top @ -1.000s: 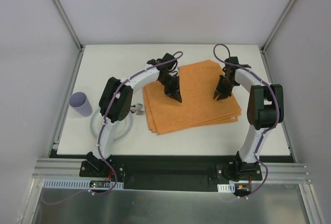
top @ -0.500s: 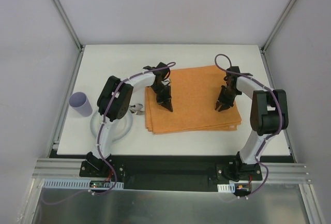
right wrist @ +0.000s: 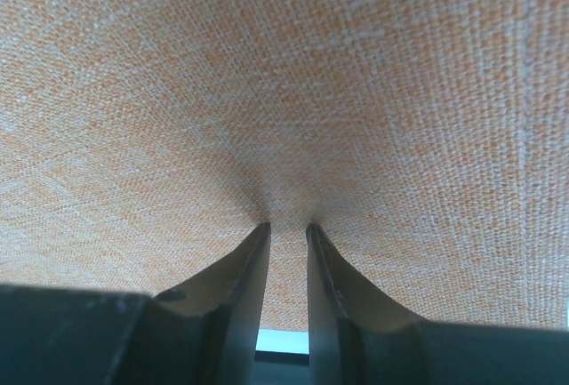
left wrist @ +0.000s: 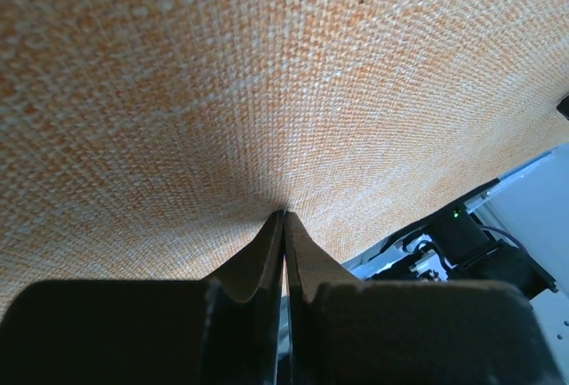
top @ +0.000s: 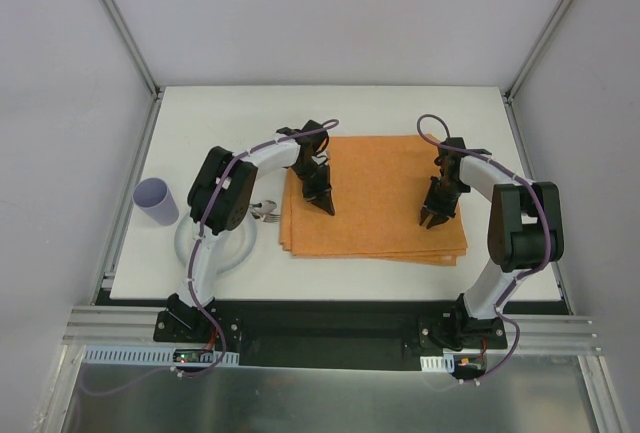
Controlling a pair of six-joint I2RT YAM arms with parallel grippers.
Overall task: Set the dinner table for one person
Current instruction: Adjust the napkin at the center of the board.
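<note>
White dinner table (top: 400, 278) fills the enclosure floor, with the orange placemat (top: 375, 198) lying mid-table, roughly square to the edges. Left gripper (top: 326, 205) is fully closed and right gripper (top: 434, 219) is parted a crack, both with tips pressed into the cloth. My worry: uneven pressure or lift-off could bunch the folded layers or skew it again.
</note>
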